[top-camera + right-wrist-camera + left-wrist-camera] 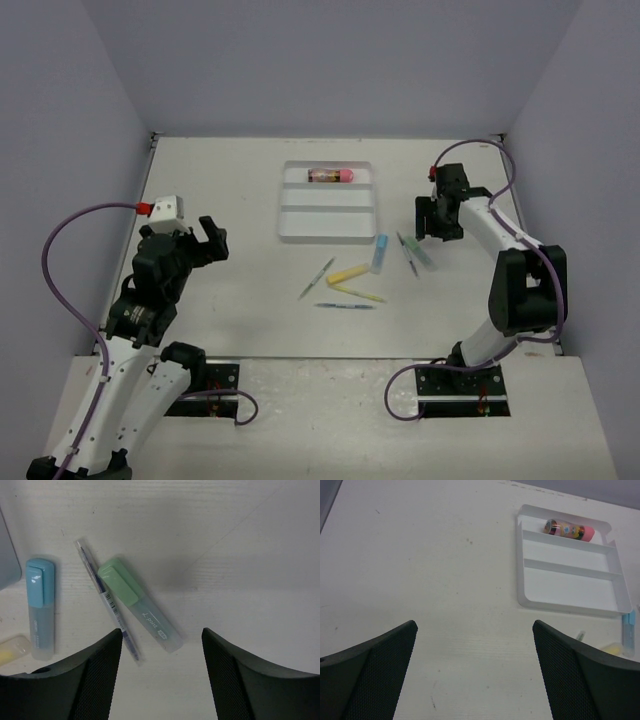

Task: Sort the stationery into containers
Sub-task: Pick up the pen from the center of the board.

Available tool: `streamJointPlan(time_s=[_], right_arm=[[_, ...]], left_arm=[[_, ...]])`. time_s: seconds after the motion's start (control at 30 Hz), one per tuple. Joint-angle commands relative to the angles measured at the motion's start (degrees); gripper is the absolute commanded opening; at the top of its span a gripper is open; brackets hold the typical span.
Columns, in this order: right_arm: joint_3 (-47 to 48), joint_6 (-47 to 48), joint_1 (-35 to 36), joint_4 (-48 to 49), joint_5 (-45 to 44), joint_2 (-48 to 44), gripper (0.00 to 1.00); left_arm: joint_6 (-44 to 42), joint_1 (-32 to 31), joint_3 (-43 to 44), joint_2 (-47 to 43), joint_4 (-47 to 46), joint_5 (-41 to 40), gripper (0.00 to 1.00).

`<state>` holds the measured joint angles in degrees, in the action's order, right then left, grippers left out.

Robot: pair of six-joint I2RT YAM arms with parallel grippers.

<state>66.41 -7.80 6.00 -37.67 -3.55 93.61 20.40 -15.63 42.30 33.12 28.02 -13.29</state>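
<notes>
The white three-compartment tray (327,222) sits mid-table, with the pink tube (331,175) in its far compartment. On the table in front of it lie the light-blue highlighter (380,253), the mint-green highlighter (421,253), a yellow highlighter (348,272) and several thin pens (316,278). My right gripper (161,635) hovers open just behind the mint-green highlighter (137,604) and a clear pen (107,602), with nothing between its fingers. My left gripper (205,240) is wide open over bare table left of the tray (570,592).
The table is boxed in by grey walls at the back and both sides. The right arm's elbow (528,290) stands to the right of the loose stationery. A purple cable (75,225) loops beside the left arm.
</notes>
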Motion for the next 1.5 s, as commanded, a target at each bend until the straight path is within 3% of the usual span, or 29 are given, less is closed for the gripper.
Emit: streamJointPlan(time_s=[0.0,0.4,0.5,0.73,0.87,1.07,1.23,1.37,1.47], right_arm=[[0.47,2.17,0.33,-1.79,0.57,0.96,0.66],[2.03,3.24,1.55,-3.17,1.24,8.87,0.62],[4.27,3.78,1.47,-4.90,2.15,11.35,0.49],[12.50,5.64,1.47,-12.82,2.72,17.84,0.43],[15.46,6.64,1.56,-15.39,3.28,20.37,0.28],[15.85,6.50,1.47,-15.37,0.46,20.78,0.17],[15.60,4.71,1.47,-12.69,-2.16,19.55,0.01],[17.37,2.58,1.73,-10.56,-2.69,13.78,0.00],[20.95,6.29,5.18,-8.67,-3.50,11.97,0.00]], left_arm=[[-0.54,-0.45,0.50,-0.43,-0.87,-0.43,1.00],[-0.71,-1.51,0.41,-2.37,-0.95,-0.87,1.00],[-0.63,-1.51,0.50,-2.54,-0.90,-1.04,1.00],[-0.72,-1.51,0.72,-2.69,-0.71,-1.28,1.00],[-0.72,-1.51,0.93,-3.40,-0.52,-1.82,1.00],[-0.74,-1.51,0.92,-3.33,-0.62,-1.55,1.00],[-0.72,-1.59,0.76,-3.24,-0.52,-1.66,1.00],[-0.72,-1.51,0.76,-2.51,-0.69,-1.54,1.00],[-0.75,-1.52,0.73,-2.29,-0.84,-1.37,1.00]])
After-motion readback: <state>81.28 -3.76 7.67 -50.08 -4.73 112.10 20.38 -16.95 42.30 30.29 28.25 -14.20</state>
